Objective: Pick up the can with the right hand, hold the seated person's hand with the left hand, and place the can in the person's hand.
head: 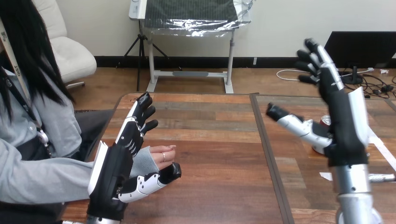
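the wooden table (210, 154) is carrying the can (325, 121) at three o'clock, partly hidden behind the right hand (345, 121), whose released fingers are pointing toward twelve. the left hand (116, 163), fingers straight, is lying alongside the person's hand (161, 154) at eight.

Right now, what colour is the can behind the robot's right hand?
Red, judging by the part of the can showing past the right hand, in the head view.

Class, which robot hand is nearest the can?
The right hand, open, with the can partly hidden behind it; the left hand is beside the person's hand.
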`<state>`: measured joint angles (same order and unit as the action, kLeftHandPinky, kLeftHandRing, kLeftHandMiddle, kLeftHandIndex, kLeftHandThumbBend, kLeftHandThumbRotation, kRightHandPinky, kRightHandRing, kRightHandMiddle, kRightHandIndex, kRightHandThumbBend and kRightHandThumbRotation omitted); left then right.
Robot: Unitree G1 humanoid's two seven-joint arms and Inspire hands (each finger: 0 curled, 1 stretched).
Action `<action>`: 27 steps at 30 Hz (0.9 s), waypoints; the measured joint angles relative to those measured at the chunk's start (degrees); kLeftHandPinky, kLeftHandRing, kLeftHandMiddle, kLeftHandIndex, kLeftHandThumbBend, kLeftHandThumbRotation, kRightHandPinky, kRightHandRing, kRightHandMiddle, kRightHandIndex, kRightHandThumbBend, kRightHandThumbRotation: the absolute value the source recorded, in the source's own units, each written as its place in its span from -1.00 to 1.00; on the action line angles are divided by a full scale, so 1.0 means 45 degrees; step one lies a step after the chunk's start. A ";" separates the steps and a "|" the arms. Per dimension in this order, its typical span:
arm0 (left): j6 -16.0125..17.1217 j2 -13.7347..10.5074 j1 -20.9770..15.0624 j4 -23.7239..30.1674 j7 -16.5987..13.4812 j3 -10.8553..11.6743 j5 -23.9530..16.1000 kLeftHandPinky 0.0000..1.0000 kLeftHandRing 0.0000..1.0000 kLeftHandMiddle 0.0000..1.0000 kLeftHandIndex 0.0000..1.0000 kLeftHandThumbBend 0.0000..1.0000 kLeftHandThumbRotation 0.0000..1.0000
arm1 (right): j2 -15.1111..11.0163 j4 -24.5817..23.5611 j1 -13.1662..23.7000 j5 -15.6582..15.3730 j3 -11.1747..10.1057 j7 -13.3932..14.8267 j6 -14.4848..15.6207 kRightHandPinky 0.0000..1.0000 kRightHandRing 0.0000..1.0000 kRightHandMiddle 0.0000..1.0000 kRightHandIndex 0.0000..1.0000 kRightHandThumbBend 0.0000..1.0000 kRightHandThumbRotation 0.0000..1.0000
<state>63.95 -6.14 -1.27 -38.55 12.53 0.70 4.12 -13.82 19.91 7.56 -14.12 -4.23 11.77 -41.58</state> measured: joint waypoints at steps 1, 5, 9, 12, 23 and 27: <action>0.0000 0.0000 -0.0003 0.0000 0.0026 0.0004 0.0013 0.74 0.88 0.92 0.89 1.00 0.02 | -0.0038 0.0066 0.0056 0.0011 -0.0056 0.0012 -0.0031 0.55 0.68 0.76 0.85 1.00 0.19; 0.0000 -0.0012 -0.0005 0.0000 0.0119 0.0012 0.0028 0.74 0.88 0.92 0.89 1.00 0.02 | -0.0141 0.0299 0.0287 0.0113 -0.0256 0.0078 -0.0077 0.56 0.69 0.77 0.85 1.00 0.19; 0.0000 -0.0010 -0.0005 -0.0001 0.0191 0.0012 0.0028 0.74 0.88 0.92 0.89 1.00 0.02 | -0.0267 0.0470 0.0445 0.0112 -0.0382 0.0208 -0.0065 0.56 0.68 0.76 0.85 1.00 0.24; 0.0000 -0.0004 -0.0005 0.0000 0.0200 0.0013 0.0024 0.74 0.88 0.92 0.89 1.00 0.02 | -0.0400 0.0502 0.0502 0.0021 -0.0468 0.0319 0.0026 0.54 0.67 0.76 0.85 1.00 0.26; 0.0000 -0.0005 -0.0005 0.0000 0.0188 0.0053 0.0016 0.73 0.87 0.91 0.88 1.00 0.03 | -0.0737 0.0815 0.0707 -0.0073 -0.0884 0.0745 0.0461 0.48 0.62 0.71 0.83 1.00 0.26; 0.0000 -0.0004 -0.0005 0.0000 0.0184 0.0055 0.0014 0.73 0.87 0.91 0.88 1.00 0.03 | -0.0903 0.0987 0.0750 -0.0129 -0.0999 0.0924 0.0550 0.44 0.57 0.67 0.81 1.00 0.27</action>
<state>63.95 -6.15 -1.30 -38.55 13.36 0.95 4.19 -17.89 24.35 10.94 -14.70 -8.73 15.92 -39.11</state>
